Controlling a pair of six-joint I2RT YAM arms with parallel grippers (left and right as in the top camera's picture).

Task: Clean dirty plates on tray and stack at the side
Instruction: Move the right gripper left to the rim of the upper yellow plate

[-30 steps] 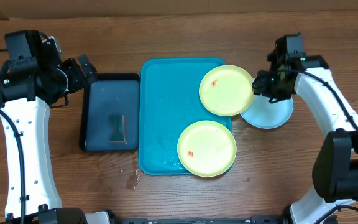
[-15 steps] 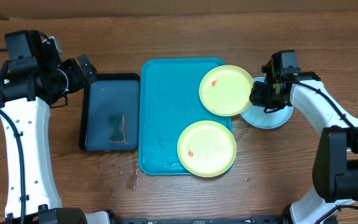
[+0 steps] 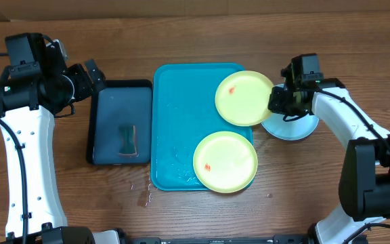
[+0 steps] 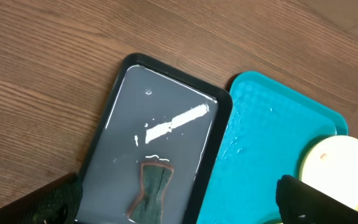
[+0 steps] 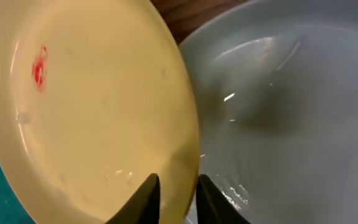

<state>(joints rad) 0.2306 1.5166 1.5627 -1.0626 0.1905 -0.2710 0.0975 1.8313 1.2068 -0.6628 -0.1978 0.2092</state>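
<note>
Closing on the rim of the upper yellow-green plate [image 3: 244, 98], the right gripper [image 3: 276, 102] is now pinching it; a second ago it was standing wider and further right. The plate is resting partly over the turquoise tray [image 3: 175, 102], its edge overlapping the light blue plate [image 3: 296, 129] on the table [image 3: 195, 41].

Wooden table [image 3: 195, 34], turquoise tray [image 3: 175, 115], navy tray [image 3: 108, 108], light blue plate [image 3: 294, 129]
</note>
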